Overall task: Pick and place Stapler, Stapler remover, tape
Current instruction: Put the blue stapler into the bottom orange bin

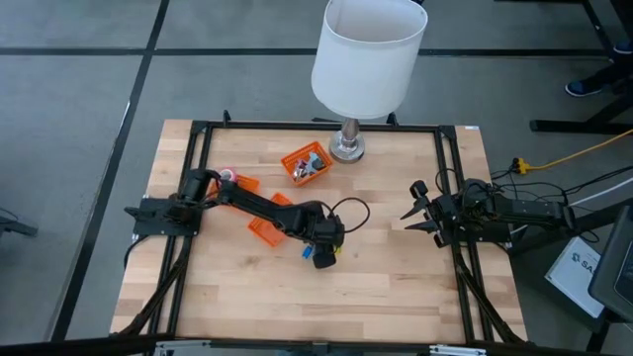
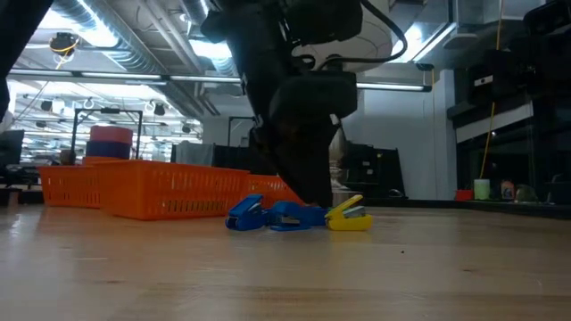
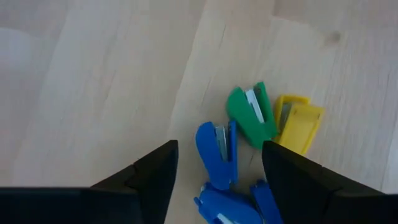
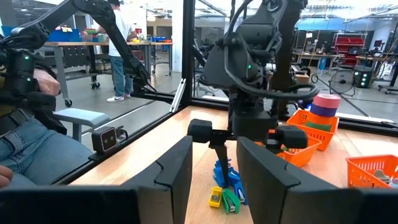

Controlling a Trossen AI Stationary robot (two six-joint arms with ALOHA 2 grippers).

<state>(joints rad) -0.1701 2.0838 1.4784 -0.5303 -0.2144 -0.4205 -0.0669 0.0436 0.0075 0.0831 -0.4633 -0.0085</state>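
Observation:
A cluster of small staplers lies on the wooden table near its middle: a blue one (image 3: 217, 152), a green one (image 3: 252, 115), a yellow one (image 3: 297, 123) and further blue pieces (image 3: 227, 208). My left gripper (image 3: 219, 146) hangs slanting down over them, open, with a finger on either side of the blue stapler; I see no touch. The low view shows it (image 2: 308, 201) just above the blue and yellow pieces (image 2: 350, 217). Stacked tape rolls (image 4: 326, 106) stand in an orange basket at the left. My right gripper (image 4: 214, 155) waits open at the table's right edge (image 1: 415, 208).
An orange basket (image 1: 307, 163) with small items sits at the back centre beside a lamp's base (image 1: 346, 148); its white shade (image 1: 368, 54) overhangs. Another orange basket (image 1: 265, 229) lies under my left arm. A black rail frame (image 1: 198, 129) borders the table. Bare wood lies toward the near edge.

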